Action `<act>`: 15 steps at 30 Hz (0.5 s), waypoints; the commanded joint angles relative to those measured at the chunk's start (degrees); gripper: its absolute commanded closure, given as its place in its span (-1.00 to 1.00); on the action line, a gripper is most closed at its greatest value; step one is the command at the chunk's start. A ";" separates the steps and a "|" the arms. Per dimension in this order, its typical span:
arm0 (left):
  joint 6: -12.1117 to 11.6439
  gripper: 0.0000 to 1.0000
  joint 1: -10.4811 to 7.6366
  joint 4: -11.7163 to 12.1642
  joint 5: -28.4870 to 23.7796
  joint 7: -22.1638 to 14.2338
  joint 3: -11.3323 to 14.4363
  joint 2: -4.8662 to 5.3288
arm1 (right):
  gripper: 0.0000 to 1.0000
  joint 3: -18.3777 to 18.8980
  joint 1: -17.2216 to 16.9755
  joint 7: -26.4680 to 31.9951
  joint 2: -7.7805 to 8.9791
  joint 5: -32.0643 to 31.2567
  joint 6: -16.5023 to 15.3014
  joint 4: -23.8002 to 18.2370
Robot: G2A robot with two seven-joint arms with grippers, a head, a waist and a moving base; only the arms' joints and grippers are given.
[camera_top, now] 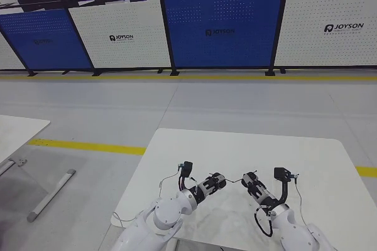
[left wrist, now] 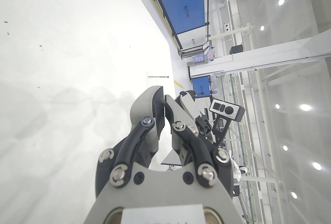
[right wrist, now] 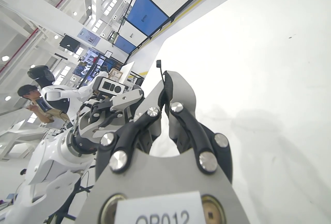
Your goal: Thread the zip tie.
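Observation:
A thin black zip tie [camera_top: 234, 181] spans the small gap between my two grippers above the middle of the white table [camera_top: 301, 157]. My left gripper [camera_top: 222, 182] is shut, with a small black bit of the tie pinched at its tips [left wrist: 163, 100]. My right gripper [camera_top: 245, 181] faces it and is shut on the strap [right wrist: 164, 80]; the tie's square head [right wrist: 158, 62] sticks out past its fingertips. In the left wrist view a short black strip with a knob at one end [left wrist: 158, 76] shows beyond the fingertips; I cannot tell whether it lies on the table.
The table's far edge [camera_top: 251, 133] runs in front of open floor with a yellow line [camera_top: 88, 146]. A second white table [camera_top: 9, 135] stands at the left. Blue and white panels [camera_top: 220, 31] close the room behind.

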 commanded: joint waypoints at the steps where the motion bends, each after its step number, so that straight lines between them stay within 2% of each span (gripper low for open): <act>1: 0.00 1.00 0.00 0.00 0.00 0.00 0.00 0.00 | 1.00 0.21 -0.04 0.11 -0.06 0.15 -0.28 0.05; 15: 0.00 1.00 0.00 0.00 0.00 0.00 0.00 0.00 | 1.00 0.18 0.33 1.55 -0.71 -0.74 1.02 0.29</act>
